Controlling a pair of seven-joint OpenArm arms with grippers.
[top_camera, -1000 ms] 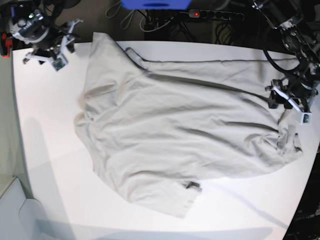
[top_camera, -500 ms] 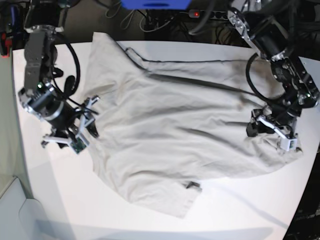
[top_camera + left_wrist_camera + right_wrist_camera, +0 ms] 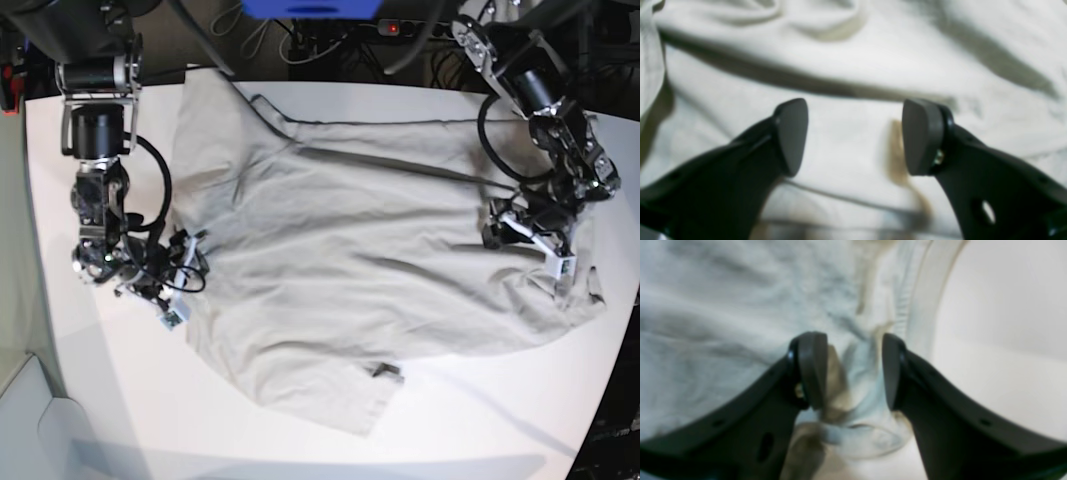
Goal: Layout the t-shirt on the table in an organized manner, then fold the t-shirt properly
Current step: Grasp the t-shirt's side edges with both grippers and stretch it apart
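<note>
The left gripper (image 3: pixel 853 136) is seen with its jaws standing wide apart over wrinkled cloth; nothing is caught between the pads. In the base view it (image 3: pixel 525 232) is set down at the right of the frame, on the shirt's right-hand end. The right gripper (image 3: pixel 853 370) is seen with its jaws parted to a narrower gap, and a bunched fold of cloth at the shirt's edge is enclosed between them; whether the pads are pressing on it cannot be told from the blurred view. In the base view it (image 3: pixel 172 272) is placed at the left of the frame, at the shirt's left edge.

The t-shirt (image 3: pixel 370 260) is spread across the middle of the table (image 3: pixel 90 400), reaching from upper left to the right edge of the frame. Long creases are seen running across its upper half, the right end is rumpled, and a corner at the lower middle is turned over beside a small dark patch.

The laying-out is judged to be partly done: the cloth is opened out in one layer, but the wrinkles and edges are not yet smoothed. No fold is seen, so the whole folding is judged to be left.

One t-shirt, one table and two grippers are counted.
</note>
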